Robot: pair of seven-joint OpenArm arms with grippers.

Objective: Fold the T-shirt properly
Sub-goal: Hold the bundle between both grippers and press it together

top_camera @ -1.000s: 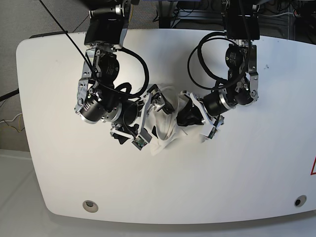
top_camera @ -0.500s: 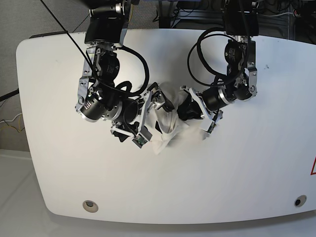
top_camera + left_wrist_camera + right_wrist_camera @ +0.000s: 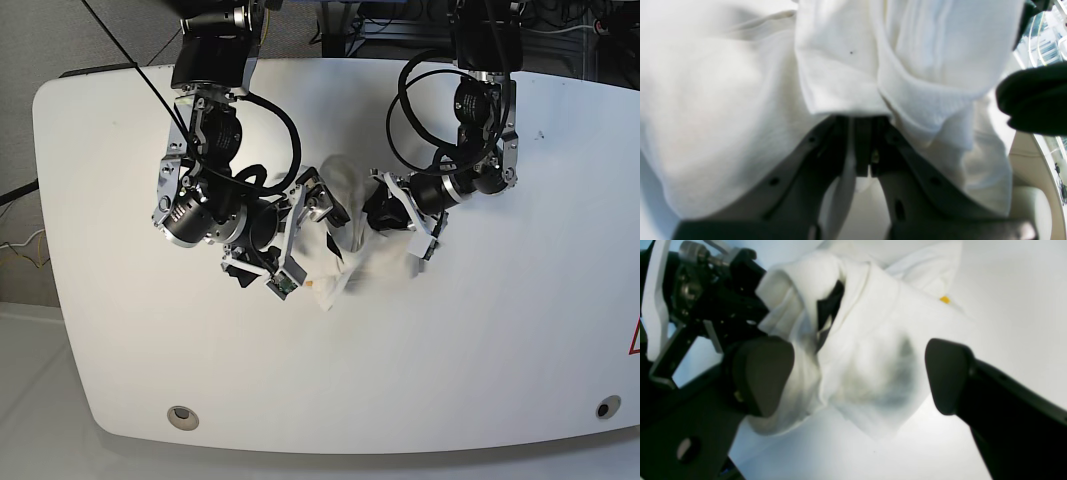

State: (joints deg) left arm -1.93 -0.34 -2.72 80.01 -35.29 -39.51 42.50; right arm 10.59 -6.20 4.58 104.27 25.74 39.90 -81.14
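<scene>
A white counter (image 3: 480,350) carries a bunched T-shirt (image 3: 340,235) at its middle, between two arms. Since a second ago the left arm has drawn back and sunk slightly. The left claw (image 3: 863,146) is clamped on a fold of the T-shirt. The right claw (image 3: 857,373) gapes wide, straddling the cloth without gripping.

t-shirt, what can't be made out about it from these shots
- Print: not readable in any view; the T-shirt is bunched, and only a yellow speck shows in the right wrist view.
- Overall shape: base view, both arms cover much of it.
- Left pincer grip: left wrist view, cloth drapes over the fingertips.
- Cloth edges: right wrist view, blurred between the right pincer fingers.
</scene>
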